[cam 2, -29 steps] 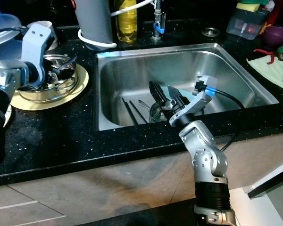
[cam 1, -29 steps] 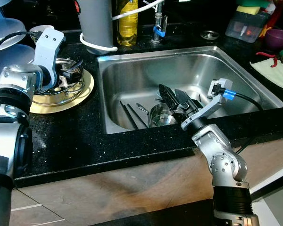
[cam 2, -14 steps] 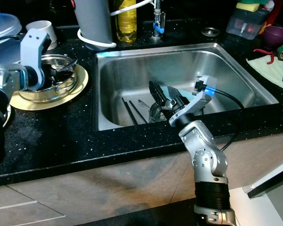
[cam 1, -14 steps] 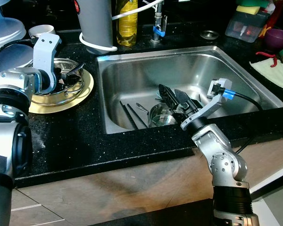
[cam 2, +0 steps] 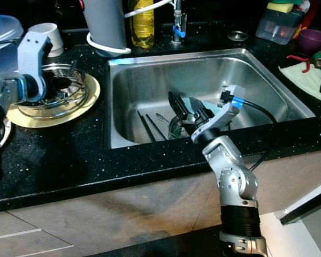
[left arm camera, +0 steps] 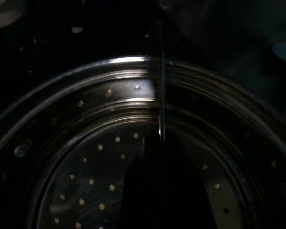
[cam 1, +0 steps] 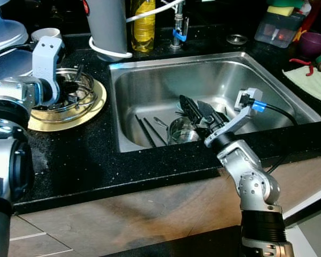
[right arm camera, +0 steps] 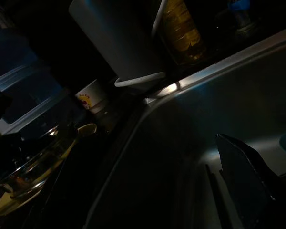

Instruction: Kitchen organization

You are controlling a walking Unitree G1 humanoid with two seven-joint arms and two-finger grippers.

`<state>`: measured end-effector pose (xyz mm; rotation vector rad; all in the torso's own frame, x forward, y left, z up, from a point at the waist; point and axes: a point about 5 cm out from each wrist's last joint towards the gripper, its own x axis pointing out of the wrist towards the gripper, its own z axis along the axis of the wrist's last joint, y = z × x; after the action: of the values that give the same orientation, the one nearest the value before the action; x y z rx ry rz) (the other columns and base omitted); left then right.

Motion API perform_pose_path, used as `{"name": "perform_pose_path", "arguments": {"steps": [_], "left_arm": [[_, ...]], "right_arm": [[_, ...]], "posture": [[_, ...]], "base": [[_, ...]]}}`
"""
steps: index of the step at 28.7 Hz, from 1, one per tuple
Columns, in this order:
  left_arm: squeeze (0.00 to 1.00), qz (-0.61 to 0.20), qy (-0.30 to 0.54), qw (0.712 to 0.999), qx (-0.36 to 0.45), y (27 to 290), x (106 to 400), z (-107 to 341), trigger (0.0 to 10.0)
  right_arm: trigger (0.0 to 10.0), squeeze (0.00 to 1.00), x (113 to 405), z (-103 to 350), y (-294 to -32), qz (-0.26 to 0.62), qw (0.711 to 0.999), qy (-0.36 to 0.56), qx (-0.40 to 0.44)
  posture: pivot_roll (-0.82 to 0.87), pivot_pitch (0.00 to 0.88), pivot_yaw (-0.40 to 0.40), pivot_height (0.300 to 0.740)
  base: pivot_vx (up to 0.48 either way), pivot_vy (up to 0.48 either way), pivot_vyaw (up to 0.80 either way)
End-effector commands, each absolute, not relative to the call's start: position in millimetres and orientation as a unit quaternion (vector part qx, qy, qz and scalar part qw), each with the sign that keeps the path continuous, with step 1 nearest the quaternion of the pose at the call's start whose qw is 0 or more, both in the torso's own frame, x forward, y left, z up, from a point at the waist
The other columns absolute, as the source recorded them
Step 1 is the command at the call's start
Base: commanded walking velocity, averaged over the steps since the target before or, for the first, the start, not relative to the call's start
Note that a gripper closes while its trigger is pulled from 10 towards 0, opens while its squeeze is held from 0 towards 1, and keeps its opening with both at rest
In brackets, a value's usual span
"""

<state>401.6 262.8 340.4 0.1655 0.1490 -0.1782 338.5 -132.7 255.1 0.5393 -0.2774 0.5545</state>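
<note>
While the black speckled stone countertop (cam 1: 85, 155) fills the foreground, we find the rectangular stainless steel sink (cam 1: 150, 85) at its centre. Our right gripper (cam 1: 195, 110) hangs low inside the basin, its two long black fingers spread apart and holding nothing, poised just above a small round steel cup (cam 1: 183, 131) on the sink floor. Thin dark utensils (cam 1: 147, 130) lie beside that cup at its 9 o'clock.

At the sink's 9 o'clock, a perforated round steel strainer bowl (cam 1: 75, 104) sits on a flat yellow round plate (cam 1: 91, 110). Our left gripper (cam 1: 69, 88) reaches into this bowl; the left wrist view shows a dark fingertip over the perforated floor beside a thin metal rod, but we cannot tell whether the fingers are apart or together.

At the sink's 10 to 11 o'clock stand a grey cylindrical container (cam 1: 108, 24) and a clear bottle of yellow liquid (cam 1: 143, 24). A white cup (cam 1: 45, 33) sits at the strainer's 12 o'clock.
</note>
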Motion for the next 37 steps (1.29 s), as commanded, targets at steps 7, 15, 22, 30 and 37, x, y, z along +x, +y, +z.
{"name": "perform_pose_path", "arguments": {"steps": [7,15,22,30,37], "left_arm": [[0.0,-0.067,-0.001,0.993,0.094,275,390,389,0.0],[0.0,-0.084,-0.077,0.991,0.069,267,380,432,0.0],[0.0,-0.232,-0.164,0.955,-0.086,221,376,468,0.0],[0.0,-0.367,-0.158,0.892,-0.212,161,374,471,0.0],[0.0,-0.383,-0.142,0.907,-0.107,131,364,444,0.0]], "right_arm": [[10.0,0.0,343,250,-136,0.263,0.917,-0.122,0.273],[10.0,0.0,345,253,-139,0.259,0.916,-0.129,0.277],[10.0,0.0,346,258,-143,0.251,0.913,-0.141,0.288],[10.0,0.0,339,262,-148,0.234,0.909,-0.16,0.305],[10.0,0.0,336,267,-143,0.236,0.902,-0.17,0.318]], "posture": [[-0.05,0.263,0.003,0.74],[-0.05,0.246,0.003,0.74],[-0.04,0.23,0.007,0.74],[-0.05,0.212,0.021,0.74],[-0.04,0.202,0.017,0.74]], "base": [[0.0,0.0,0.0],[0.0,0.0,0.0],[0.0,0.0,0.0],[0.0,0.0,0.0],[0.0,0.0,0.0]]}}
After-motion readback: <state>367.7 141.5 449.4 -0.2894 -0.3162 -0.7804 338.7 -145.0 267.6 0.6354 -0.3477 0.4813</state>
